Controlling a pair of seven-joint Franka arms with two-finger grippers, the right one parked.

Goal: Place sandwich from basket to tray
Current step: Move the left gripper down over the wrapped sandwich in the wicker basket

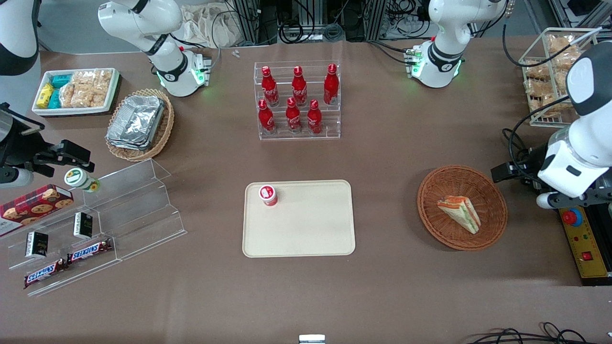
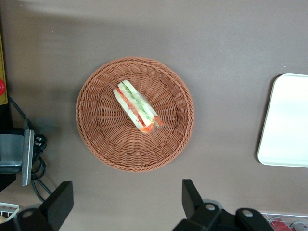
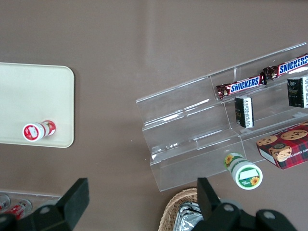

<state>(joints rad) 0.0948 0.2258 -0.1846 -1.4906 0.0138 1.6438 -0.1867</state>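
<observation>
The sandwich point(image 1: 460, 213) point(image 2: 136, 106), a white wedge with red and green layers, lies in the round brown wicker basket point(image 1: 430, 191) point(image 2: 96, 144). The basket sits toward the working arm's end of the table from the cream tray point(image 1: 306, 229) point(image 2: 288, 120). My left gripper point(image 1: 502, 173) point(image 2: 126, 202) hangs above the table beside the basket's rim, a little farther from the front camera than the sandwich. It is open, with only bare table between its black fingers point(image 2: 192, 197).
A small red and white cup point(image 1: 268, 195) stands on the tray's corner. A rack of red bottles point(image 1: 297, 100) stands farther back. A control box with a red button point(image 1: 583, 239) lies beside the basket. A clear stepped shelf point(image 1: 119, 210) holds snacks at the parked arm's end.
</observation>
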